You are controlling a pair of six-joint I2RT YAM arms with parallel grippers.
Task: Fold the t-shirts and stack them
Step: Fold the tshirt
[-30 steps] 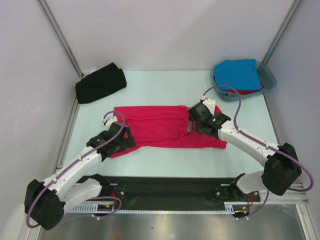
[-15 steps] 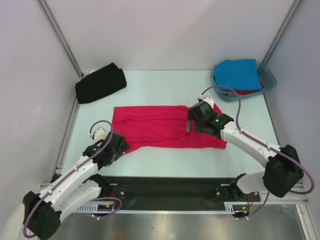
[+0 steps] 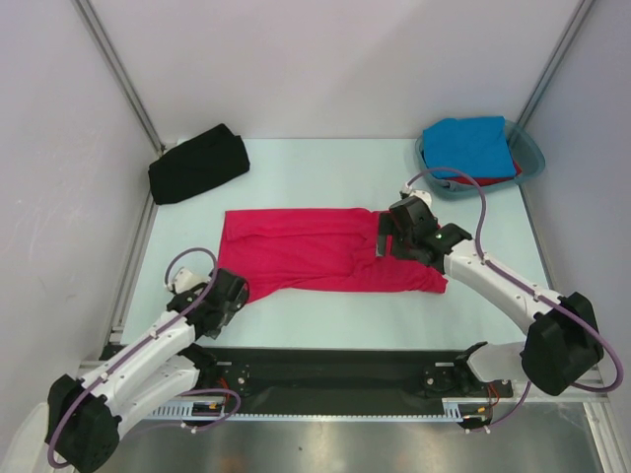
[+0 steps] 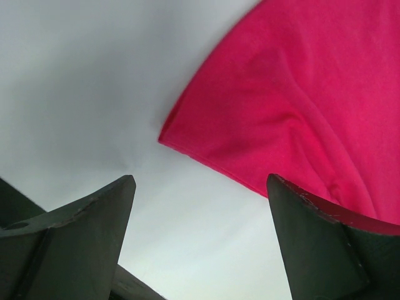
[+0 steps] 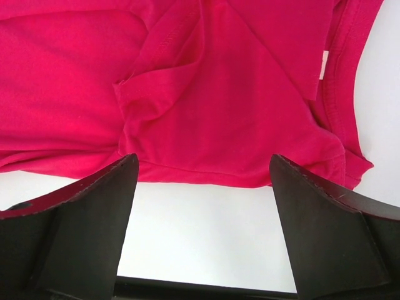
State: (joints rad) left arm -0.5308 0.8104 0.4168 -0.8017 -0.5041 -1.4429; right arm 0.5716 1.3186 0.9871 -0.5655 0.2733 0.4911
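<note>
In the top view, the right end of the crimson-pink shirt (image 3: pixel 306 258) is covered by the right gripper (image 3: pixel 392 239). At the shirt's near left corner, it cannot be told whether any cloth lies under the black housing of the left gripper (image 3: pixel 237 288). The red shirt (image 3: pixel 490 180) is almost wholly buried beneath the blue shirt (image 3: pixel 473 146) in the tub (image 3: pixel 533 156); only a sliver is exposed. No folds can be made out in the black shirt (image 3: pixel 197 163). The neck label (image 5: pixel 325 64) is seen only as a pale sliver. In both wrist views the crimson-pink shirt is cut off by the picture edges, and the fingers (image 4: pixel 69 237) are cropped at the bottom.
</note>
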